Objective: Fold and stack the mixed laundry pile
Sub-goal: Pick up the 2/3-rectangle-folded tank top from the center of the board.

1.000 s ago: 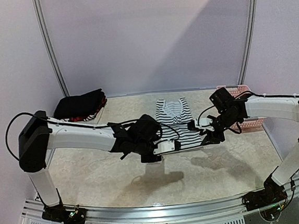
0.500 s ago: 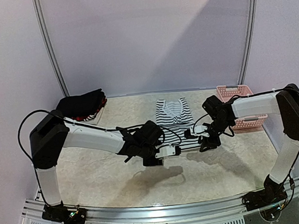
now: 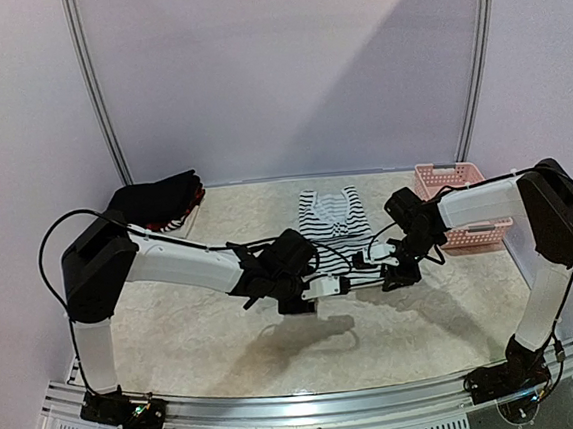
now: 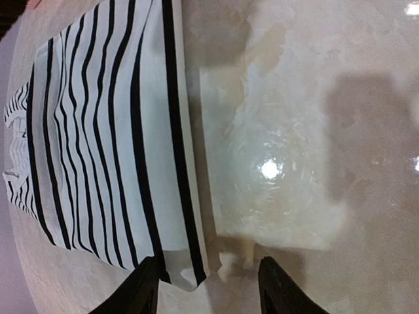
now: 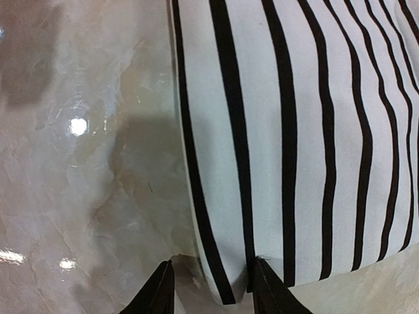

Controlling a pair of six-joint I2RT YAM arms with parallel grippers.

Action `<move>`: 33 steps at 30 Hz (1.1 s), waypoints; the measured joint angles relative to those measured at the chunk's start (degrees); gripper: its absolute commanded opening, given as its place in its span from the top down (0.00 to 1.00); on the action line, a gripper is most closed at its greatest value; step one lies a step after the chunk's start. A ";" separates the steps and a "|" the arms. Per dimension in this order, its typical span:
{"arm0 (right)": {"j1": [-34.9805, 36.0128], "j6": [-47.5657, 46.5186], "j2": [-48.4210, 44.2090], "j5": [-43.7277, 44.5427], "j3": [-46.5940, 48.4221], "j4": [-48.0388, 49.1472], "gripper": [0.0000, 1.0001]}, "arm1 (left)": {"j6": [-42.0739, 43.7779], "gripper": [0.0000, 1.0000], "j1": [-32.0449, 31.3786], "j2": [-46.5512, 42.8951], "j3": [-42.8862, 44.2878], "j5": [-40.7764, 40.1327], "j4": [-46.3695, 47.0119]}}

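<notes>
Logged dark folded stack (image 3: 153,202) far left, set aside; left gripper (image 4: 206,288) spread astride near-left hem corner of striped tank top (image 3: 333,218) lying flat mid-table, right gripper (image 5: 209,288) spread astride its near-right corner, presumably for a paired fold; pink basket (image 3: 454,173) far right.

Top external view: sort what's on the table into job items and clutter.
Job: striped tank top, spread flat; folded dark stack, far left; left gripper and right gripper, both open at the tank top's hem corners.
Clutter: pink basket, far right.
</notes>
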 measured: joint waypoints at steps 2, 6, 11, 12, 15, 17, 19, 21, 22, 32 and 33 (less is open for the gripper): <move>0.11 0.00 0.00 0.24 0.00 0.15 0.60 | 0.28 0.46 0.02 0.00 0.04 0.02 0.11; 0.37 0.02 0.13 0.85 0.00 0.46 0.60 | 0.63 0.46 0.20 0.50 0.96 0.04 -0.57; 0.37 0.04 0.15 1.07 0.00 0.63 0.60 | 0.85 0.47 0.26 2.89 3.28 -1.20 0.17; 0.37 0.04 0.15 1.14 0.00 0.68 0.60 | 1.05 0.48 0.26 2.99 3.34 -1.62 0.39; 0.37 0.04 0.15 1.14 0.00 0.72 0.61 | 1.42 0.53 0.33 3.19 3.39 -2.60 0.61; 0.42 0.04 0.15 1.11 0.00 0.74 0.61 | 1.81 0.59 0.42 3.39 3.41 -3.30 0.72; 0.44 0.09 0.17 1.14 0.00 0.81 0.64 | 2.23 0.68 0.50 3.54 3.41 -3.80 0.72; 0.46 0.09 0.17 1.14 0.00 0.85 0.76 | 2.84 0.83 0.59 3.80 3.50 -4.13 0.61; 0.48 0.11 0.22 1.18 0.00 0.92 0.83 | 2.97 0.87 0.63 3.93 3.50 -4.09 0.50; 1.95 0.57 -2.95 1.27 0.20 -0.96 0.99 | 0.39 1.00 0.74 2.05 4.24 -2.99 -4.37; 2.47 0.66 -5.03 1.29 0.20 -1.95 0.99 | -0.26 1.00 0.74 0.83 4.24 -3.02 -5.46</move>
